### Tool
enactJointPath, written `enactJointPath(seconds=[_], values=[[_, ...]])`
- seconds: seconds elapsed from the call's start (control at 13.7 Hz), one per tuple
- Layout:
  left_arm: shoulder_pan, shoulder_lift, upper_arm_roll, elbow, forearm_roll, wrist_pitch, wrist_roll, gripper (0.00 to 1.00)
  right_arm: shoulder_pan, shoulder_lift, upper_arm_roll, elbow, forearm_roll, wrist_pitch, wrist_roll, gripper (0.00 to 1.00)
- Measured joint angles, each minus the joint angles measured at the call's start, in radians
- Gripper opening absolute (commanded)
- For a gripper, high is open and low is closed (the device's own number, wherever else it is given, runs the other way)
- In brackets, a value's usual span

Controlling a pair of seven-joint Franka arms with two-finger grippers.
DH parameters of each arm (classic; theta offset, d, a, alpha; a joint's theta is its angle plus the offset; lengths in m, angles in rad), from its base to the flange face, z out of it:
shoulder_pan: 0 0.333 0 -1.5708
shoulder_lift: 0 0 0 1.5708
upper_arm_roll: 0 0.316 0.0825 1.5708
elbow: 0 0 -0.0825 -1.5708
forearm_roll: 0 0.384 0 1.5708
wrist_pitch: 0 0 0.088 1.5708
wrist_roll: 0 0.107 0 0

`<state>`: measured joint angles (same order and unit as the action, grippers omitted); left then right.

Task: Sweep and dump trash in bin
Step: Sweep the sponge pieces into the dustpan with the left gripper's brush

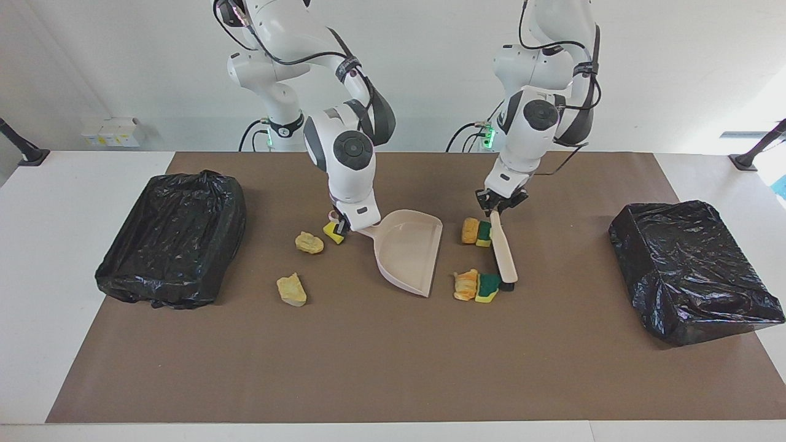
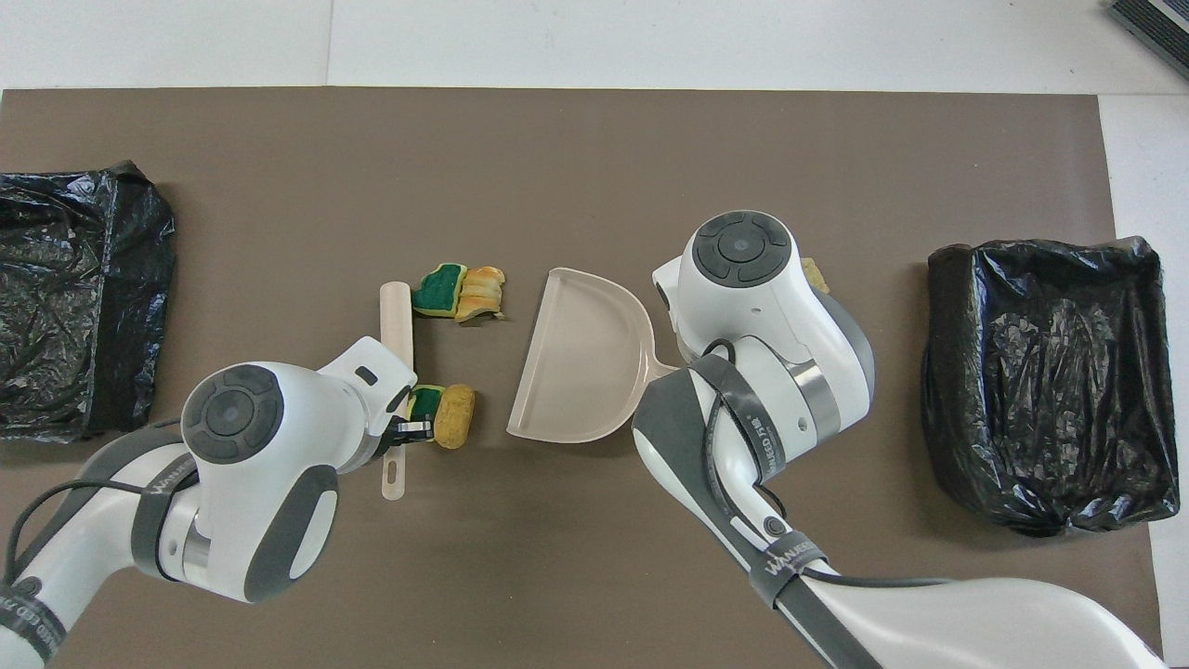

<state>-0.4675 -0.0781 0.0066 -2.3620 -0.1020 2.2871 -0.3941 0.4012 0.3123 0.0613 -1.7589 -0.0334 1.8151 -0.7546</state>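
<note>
My left gripper (image 1: 495, 207) pinches the handle of the brush (image 1: 505, 255), whose bristle edge rests on the brown mat (image 1: 393, 362) against 2 pairs of trash scraps just beside the open mouth of the dustpan (image 1: 410, 250): a green-topped sponge piece (image 1: 484, 232) touching an orange lump (image 1: 470, 230), and a second sponge piece (image 1: 489, 286) touching a striped orange lump (image 1: 466, 285). My right gripper (image 1: 341, 226) is clamped tight on the dustpan's handle. The facing view alone shows 3 more scraps on the dustpan's handle side, toward my right arm's end: a yellow sponge piece (image 1: 333, 233) just beside that gripper, a tan lump (image 1: 309, 242) and a pale-yellow lump (image 1: 291, 290); overhead, my right arm hides nearly all of them. The overhead view instead shows the brush handle's hanging hole (image 2: 394, 472). 2 black-lined bins (image 1: 173, 238) (image 1: 694, 268) sit well apart from the dustpan, 1 toward each end of the mat. The mat covers a white table (image 1: 55, 245) before a white wall (image 1: 123, 61).
</note>
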Motion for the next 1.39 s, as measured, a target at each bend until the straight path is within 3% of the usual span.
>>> enactJointPath(seconds=[0.44, 0.73, 1.03, 1.39], values=[[-0.202, 0.059, -0.002, 0.021, -0.04, 0.118, -0.004, 0.0, 0.0, 0.0, -0.002, 0.0, 0.0, 0.0, 0.006, 0.0], [-0.302, 0.079, -0.004, 0.094, -0.045, 0.122, -0.052, 0.0, 0.0, 0.0, -0.001, 0.0, 0.0, -0.001, 0.006, 0.0], [-0.298, 0.061, 0.015, 0.163, -0.047, -0.005, -0.158, 0.0, 0.0, 0.0, -0.001, 0.0, 0.0, -0.001, 0.006, 0.0], [-0.187, 0.026, 0.029, 0.208, -0.023, -0.199, -0.431, 0.0, 0.001, 0.0, -0.001, 0.0, -0.019, 0.002, -0.023, 0.0]])
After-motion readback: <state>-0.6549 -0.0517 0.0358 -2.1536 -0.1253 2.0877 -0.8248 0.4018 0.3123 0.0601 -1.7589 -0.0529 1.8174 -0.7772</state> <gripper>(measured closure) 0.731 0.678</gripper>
